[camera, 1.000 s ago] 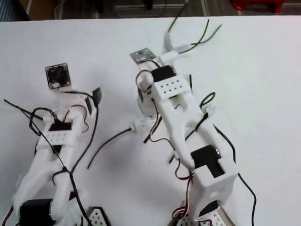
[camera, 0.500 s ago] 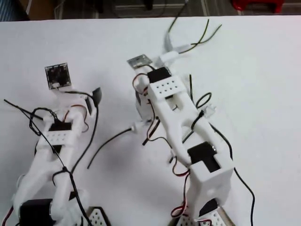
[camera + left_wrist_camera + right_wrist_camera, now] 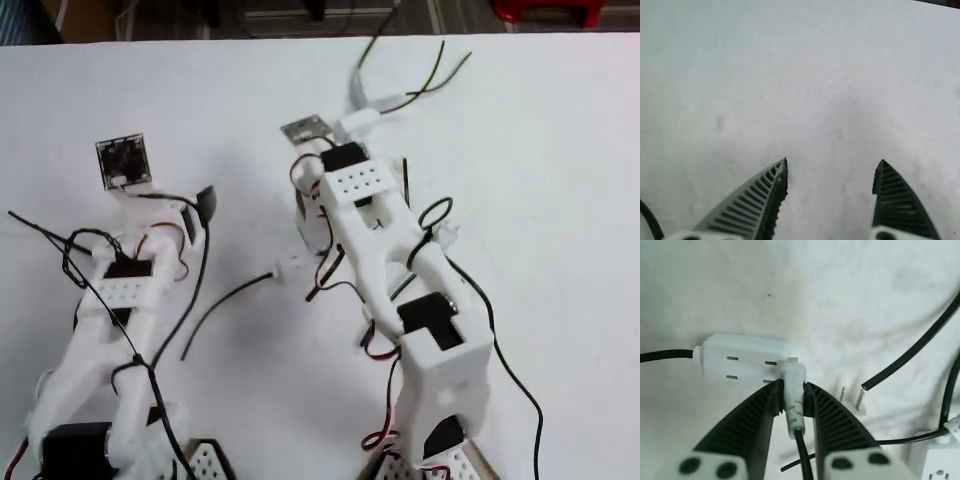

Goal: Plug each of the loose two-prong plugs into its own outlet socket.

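Right tool (image 3: pixel 792 386): closed firmly on the held plug (image 3: pixel 791 371), with one ribbed finger (image 3: pixel 752 425) pressed to each side of its white body. The plug's black lead (image 3: pixel 804 460) runs back between the fingers.
Held plug: its nose sits right at the near edge of the outlet block (image 3: pixel 740 365), at the end away from that block's own cord (the plug body covers the prongs, so it cannot be told whether they are in a slot).
Outlet block: white and lying flat on the bench (image 3: pixel 850 300), with two pairs of slots showing on its face and a black supply cord (image 3: pixel 665 356) leaving one end.
Loose plug (image 3: pixel 854 405): on the bench just beside the right tool and apart from the outlet block, with both metal prongs bare.
Cut cord end (image 3: pixel 867 386): a black tip lying close to the loose plug's prongs.
Second socket body (image 3: pixel 935 466): white, near the loose plug.
Left tool (image 3: pixel 834 162): spread wide and gripping nothing, above bare bench.
Right arm (image 3: pixel 385 250): seen from above, it stretches over the middle of the bench. A white piece on a black cord (image 3: pixel 288 268) lies just beside it, toward the left arm (image 3: pixel 110 300).
Grey square plate (image 3: pixel 305 128): beyond the right arm's far end, next to a white fitting (image 3: pixel 362 120) with thin wires.
Dark square board (image 3: pixel 123 160): ahead of the left arm, well apart from the grey square plate.
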### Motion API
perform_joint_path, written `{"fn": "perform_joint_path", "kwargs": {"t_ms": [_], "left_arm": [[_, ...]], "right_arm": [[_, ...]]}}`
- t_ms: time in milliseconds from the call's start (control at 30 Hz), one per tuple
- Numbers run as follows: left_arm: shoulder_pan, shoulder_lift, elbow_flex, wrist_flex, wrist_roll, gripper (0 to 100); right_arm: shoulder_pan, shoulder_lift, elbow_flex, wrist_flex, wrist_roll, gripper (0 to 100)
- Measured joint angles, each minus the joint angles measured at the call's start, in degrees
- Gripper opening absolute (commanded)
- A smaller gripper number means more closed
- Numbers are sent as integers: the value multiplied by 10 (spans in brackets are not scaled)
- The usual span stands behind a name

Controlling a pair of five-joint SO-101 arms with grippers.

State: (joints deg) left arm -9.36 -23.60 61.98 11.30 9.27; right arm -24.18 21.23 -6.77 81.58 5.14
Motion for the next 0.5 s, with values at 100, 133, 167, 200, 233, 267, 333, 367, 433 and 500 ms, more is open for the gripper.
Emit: {"fn": "perform_joint_path", "kwargs": {"t_ms": [100, 133, 167, 200, 233, 267, 333, 367, 433, 500], "left_arm": [[0, 0, 0, 0, 0, 274], [0, 0, 0, 0, 0, 274], [0, 0, 0, 0, 0, 274], [0, 0, 0, 0, 0, 274], [0, 0, 0, 0, 0, 274], [0, 0, 0, 0, 0, 274], [0, 0, 0, 0, 0, 274], [0, 0, 0, 0, 0, 274], [0, 0, 0, 0, 0, 274], [0, 0, 0, 0, 0, 274]], "right_arm": [[-2, 3, 0, 0, 0, 19], [-2, 3, 0, 0, 0, 19], [-2, 3, -3, 3, 0, 19], [-2, 3, -8, 4, 0, 19], [-2, 2, -14, 4, 0, 19], [-2, -3, -21, 6, 0, 19], [-2, -10, -37, 16, -1, 18], [-3, -13, -42, 19, -9, 18], [-6, -13, -47, 23, -23, 18], [-12, -13, -47, 25, -27, 18]]}}
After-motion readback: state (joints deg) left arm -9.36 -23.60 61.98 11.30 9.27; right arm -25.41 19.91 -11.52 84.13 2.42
